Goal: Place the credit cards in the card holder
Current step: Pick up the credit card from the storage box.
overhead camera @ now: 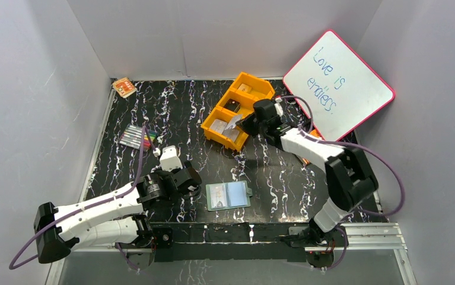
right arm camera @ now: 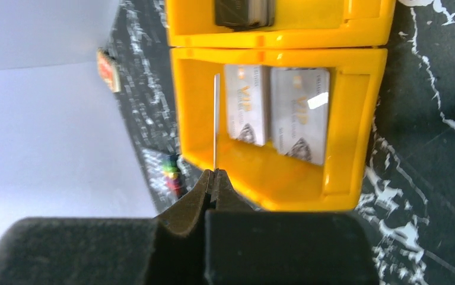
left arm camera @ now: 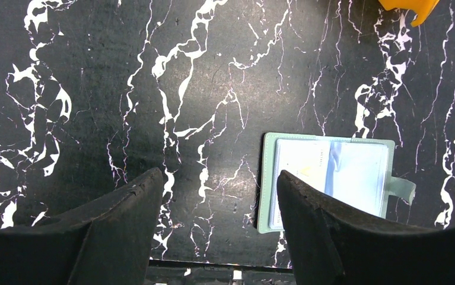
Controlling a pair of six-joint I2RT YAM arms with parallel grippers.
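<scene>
Left gripper (left arm camera: 219,184) is nearest in its wrist view. Its jaws are well apart with nothing between them, over bare table (overhead camera: 284,178).

Just right of it, the card holder (overhead camera: 228,195) lies open and flat at the near middle of the table, clear pockets up, snap tab to the right.

Further right and far is the orange tray (right arm camera: 355,119). Over its near compartment the right gripper (right arm camera: 215,173) is pinched tight on one silver card (right arm camera: 216,119), held edge-on. Two more silver cards (right arm camera: 247,104) lie flat in that compartment, and a black card (right arm camera: 242,12) in the next.

Step in hand, as I read it: carry this card to the holder.
- I lift clear of the tray wall first and keep the pinch firm.
- At the holder I tilt the card low to slide it into a pocket mouth.
- The left gripper could pin the cover so the holder does not skate.
</scene>
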